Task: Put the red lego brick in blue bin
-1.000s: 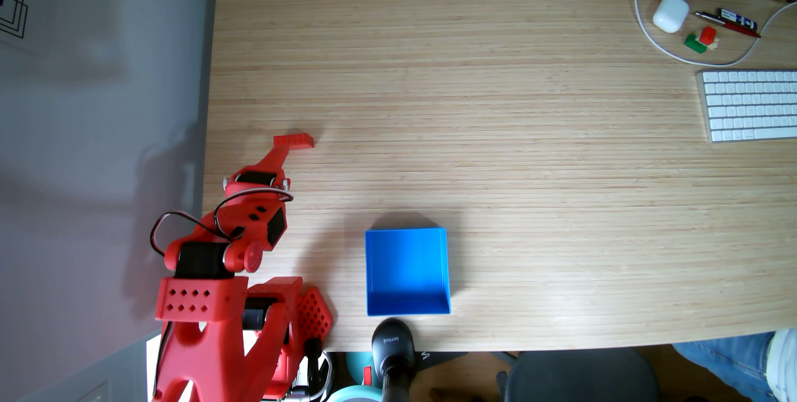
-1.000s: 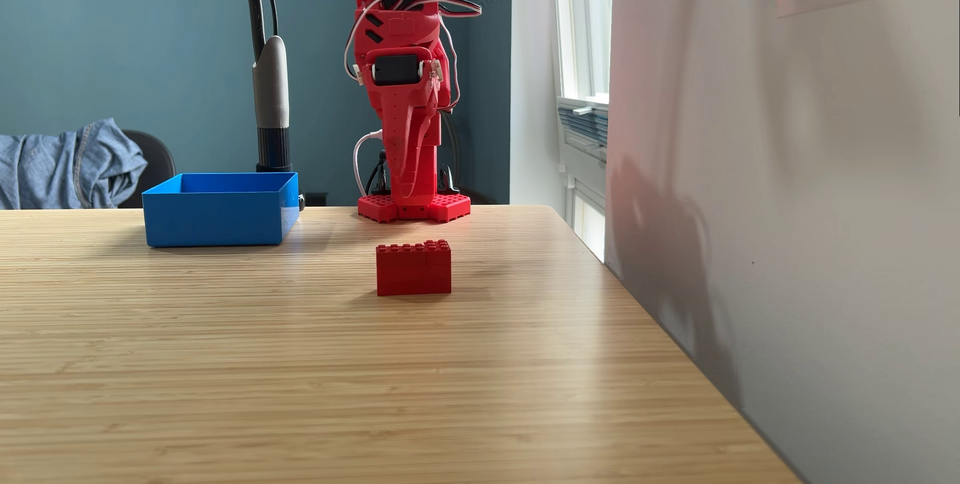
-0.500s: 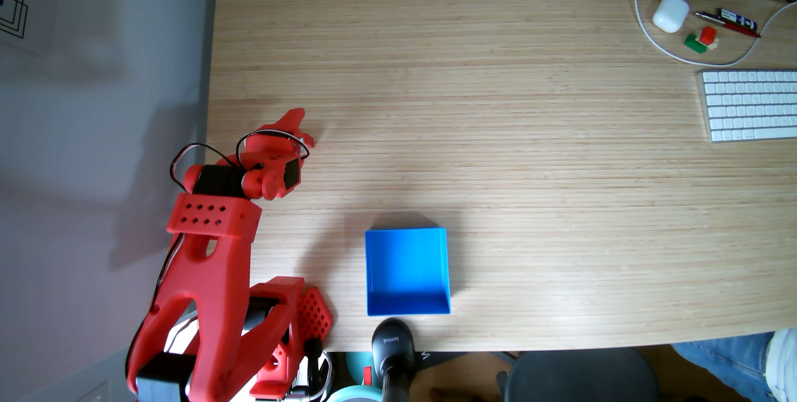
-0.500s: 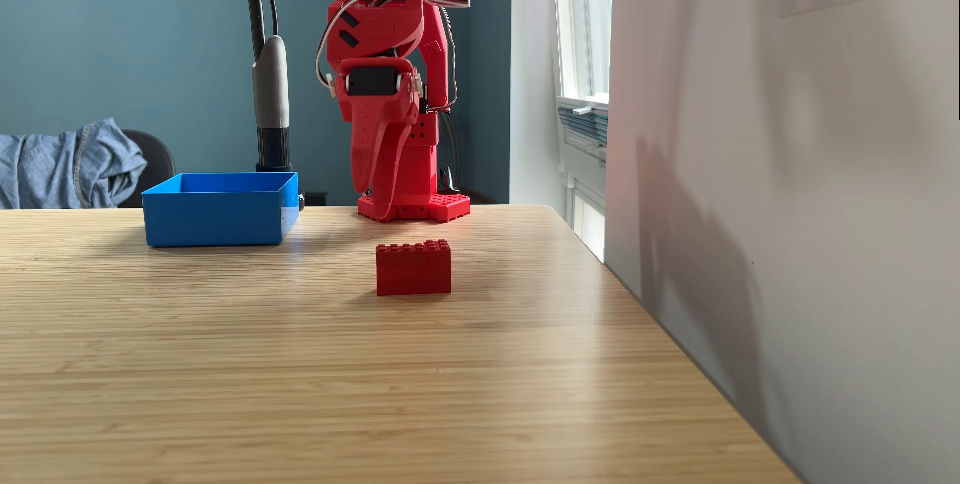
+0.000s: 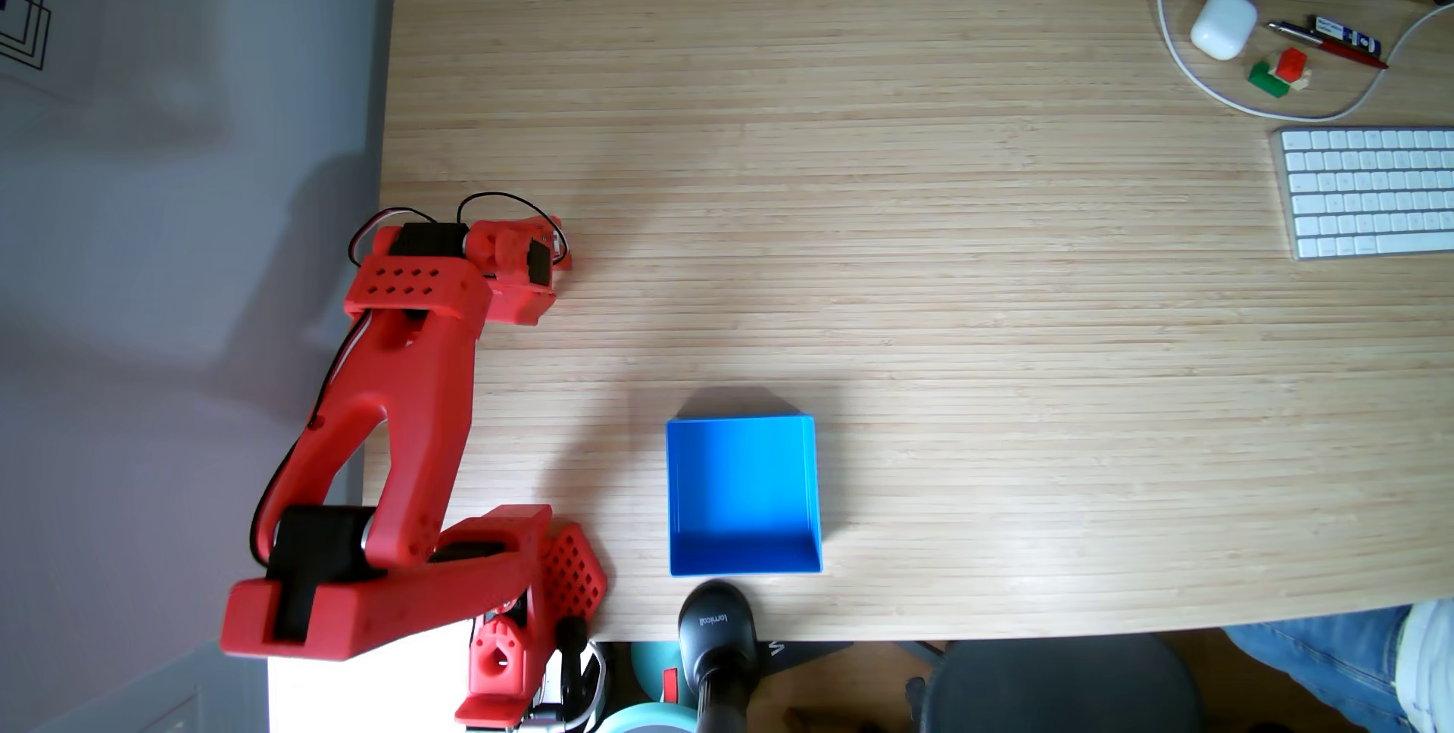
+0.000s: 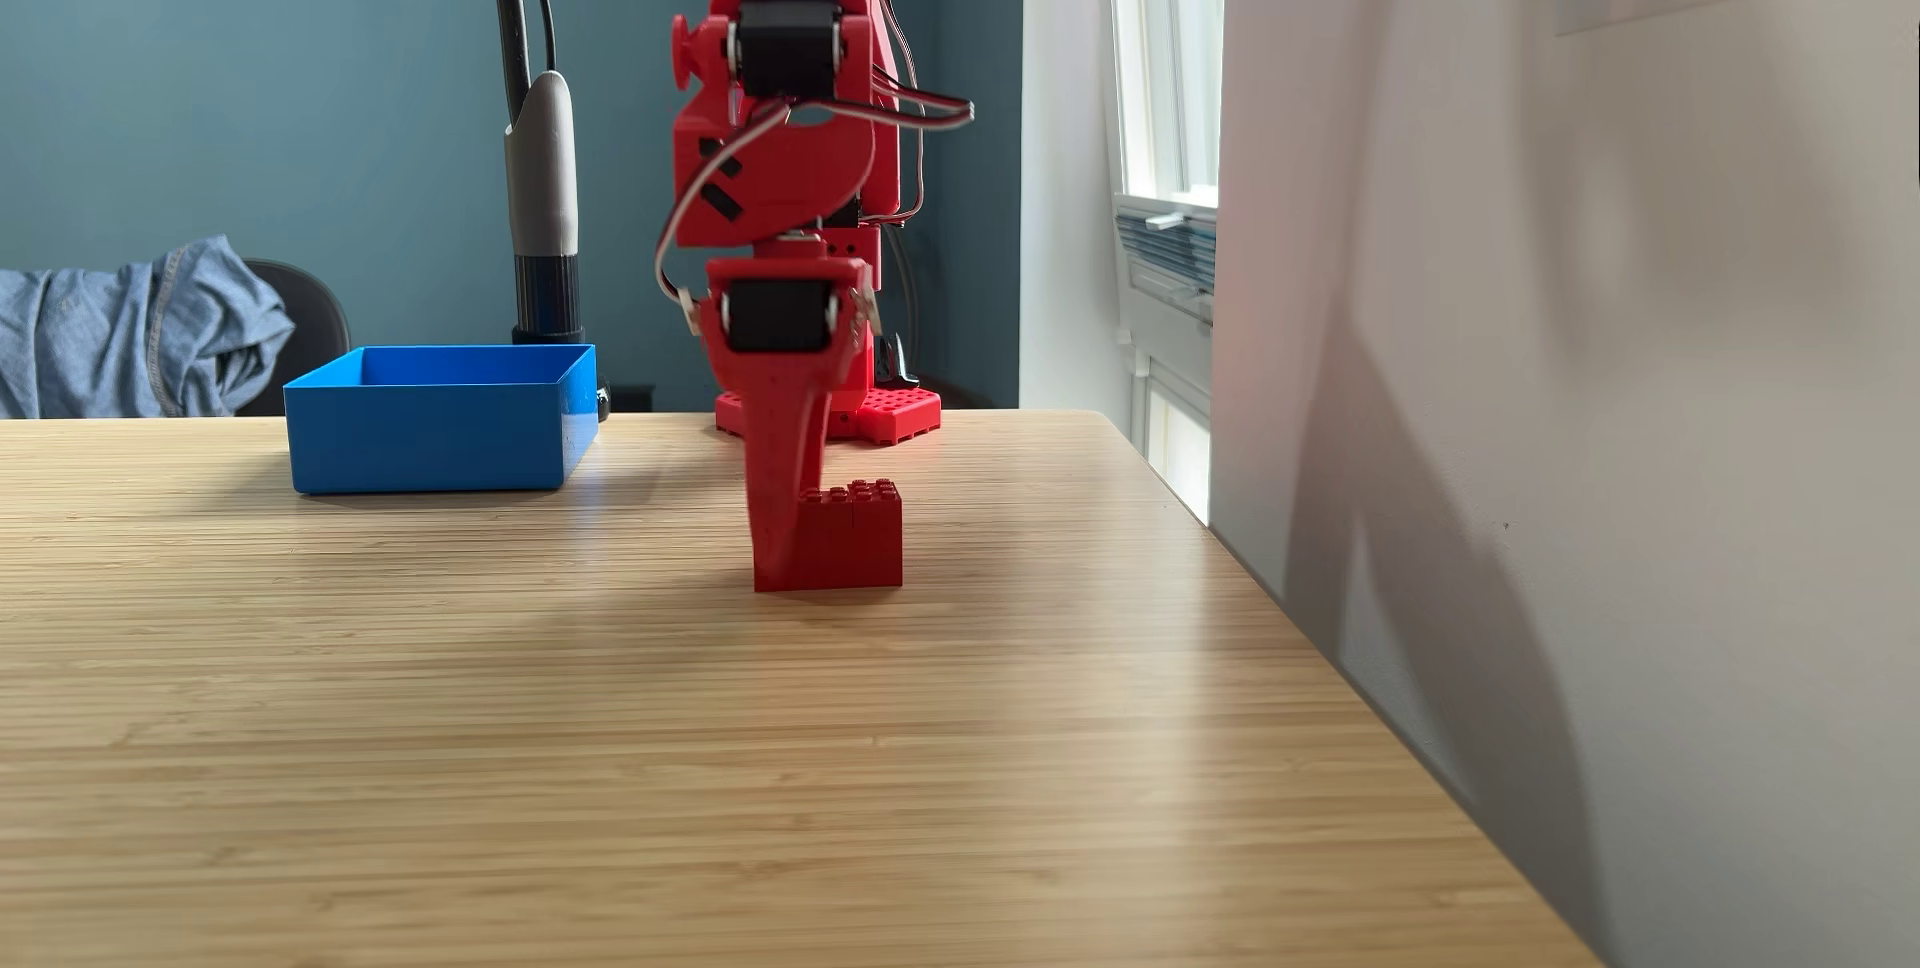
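Observation:
The red lego brick stands on the wooden table; in the fixed view from above just its right end peeks out from under my red wrist. My gripper has come down onto the brick's left part. One finger reaches to the table in front of the brick and the other is hidden, so the jaws' state is unclear. The blue bin sits empty to the lower right of the brick, near the table's front edge, and shows as a blue box on the left in the low fixed view.
A grey wall panel runs close along the table edge beside the brick. A black camera stand is clamped just below the bin. A keyboard, an earbud case, pens and a small green, red and white brick cluster lie at the far right.
The arm has unfolded forward and swung its gripper down from above the table onto the brick's left part. The brick and bin have stayed put.

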Controlling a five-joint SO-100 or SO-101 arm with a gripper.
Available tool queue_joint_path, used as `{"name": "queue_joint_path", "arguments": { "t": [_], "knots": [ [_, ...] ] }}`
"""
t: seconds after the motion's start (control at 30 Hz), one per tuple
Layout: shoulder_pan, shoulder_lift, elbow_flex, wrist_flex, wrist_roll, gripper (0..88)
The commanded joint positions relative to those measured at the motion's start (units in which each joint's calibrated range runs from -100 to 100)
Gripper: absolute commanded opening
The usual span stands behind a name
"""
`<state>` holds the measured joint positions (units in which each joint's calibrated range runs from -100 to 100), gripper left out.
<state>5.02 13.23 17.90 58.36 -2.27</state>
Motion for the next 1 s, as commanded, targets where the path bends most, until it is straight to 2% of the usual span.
{"name": "queue_joint_path", "arguments": {
  "t": [0.0, 0.17, 0.33, 0.7, 0.83, 0.97],
  "knots": [
    [-1.09, 1.27, -5.74, 0.72, -0.88, 28.6],
    [-1.81, 3.59, -8.38, 0.64, -3.86, 21.8],
    [-1.67, 3.59, -9.46, 0.56, -6.4, 0.1],
    [-0.58, 2.93, -8.56, 2.18, -7.23, 0.1],
    [1.22, 2.84, -9.28, 6.65, -6.4, 0.1],
    [3.67, 2.68, -17.63, 17.36, -6.35, 0.1]
  ]
}}
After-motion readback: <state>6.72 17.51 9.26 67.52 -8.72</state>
